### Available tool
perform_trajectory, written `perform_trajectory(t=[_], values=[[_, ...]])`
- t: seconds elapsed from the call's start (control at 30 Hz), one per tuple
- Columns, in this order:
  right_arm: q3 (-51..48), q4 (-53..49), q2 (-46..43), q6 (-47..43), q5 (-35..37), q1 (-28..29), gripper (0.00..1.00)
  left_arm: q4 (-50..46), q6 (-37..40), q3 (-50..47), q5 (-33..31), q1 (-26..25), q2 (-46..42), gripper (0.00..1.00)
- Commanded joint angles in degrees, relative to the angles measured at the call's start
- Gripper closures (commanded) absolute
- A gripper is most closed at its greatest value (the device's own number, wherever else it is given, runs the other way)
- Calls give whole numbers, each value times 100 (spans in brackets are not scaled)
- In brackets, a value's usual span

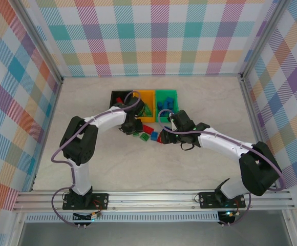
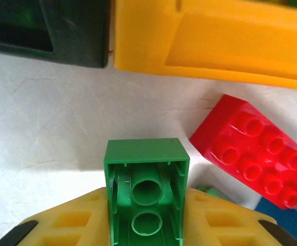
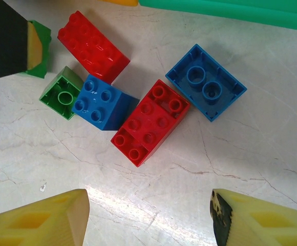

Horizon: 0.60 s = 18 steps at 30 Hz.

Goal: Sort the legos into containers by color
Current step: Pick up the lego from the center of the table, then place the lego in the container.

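Left hand point(image 2: 146, 218) is clamped on a green brick point(image 2: 146, 164), whose hollow underside faces the wrist camera, two round tubes and thin ribs plain to see; the brick's long axis runs along the fingers and points at the far edge of the tabletop point(image 2: 46, 128). Just ahead stand the containers point(image 1: 146, 91), a joined row toward the far edge; the black bin point(image 2: 61, 31) lies ahead and toward the left edge, the orange-yellow bin point(image 2: 215, 41) ahead and toward the right edge; their near walls meet almost in line with the brick. This hand is the nearer one to the row, so the coming move looks like a short carry forward with a small swing sideways; which bin takes green I cannot tell. The green bin point(image 1: 167, 91) at the row's right end seems to hold blue pieces.

Right hand point(image 3: 148, 220) is spread wide and holds nothing; it hovers over the loose legos point(image 3: 138, 92) near the middle of the tabletop. A red eight-stud brick point(image 3: 149, 123) lies just ahead of the gap, long axis slanted across it, touching or nearly touching a blue four-stud brick point(image 3: 105, 102); an upturned blue brick point(image 3: 206, 82) and a small upturned green one point(image 3: 61, 92) lie beside them; a second red brick point(image 3: 92, 46) lies beyond.

Every brick is glossy, hard, square-edged plastic; the tabletop is pale and veined like marble; the pads point(image 3: 46, 220) are yellow with moulded recesses.
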Motion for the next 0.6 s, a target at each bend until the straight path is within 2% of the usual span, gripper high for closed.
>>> perform_trajectory(t=[0.0, 0.17, 0.4, 0.47, 0.53, 0.57], values=[[4, 92, -43, 81, -88, -3, 36, -154, 144, 163, -58, -26, -504, 67], [-65, 67, -135, 104, -51, -3, 36, -378, 457, 985, -178, -19, -417, 67], [-235, 52, -306, 224, -86, 4, 35, -1066, 974, 3050, -549, 81, 848, 65], [-292, 37, -391, 268, -78, 19, 35, -1190, 1051, 3594, -562, 130, 1219, 58], [-364, 27, -472, 317, -88, 24, 35, -1363, 1104, 4118, -427, 157, 1549, 46], [-389, 31, -494, 335, -108, 24, 35, -1485, 1107, 4356, -348, 150, 1658, 45]])
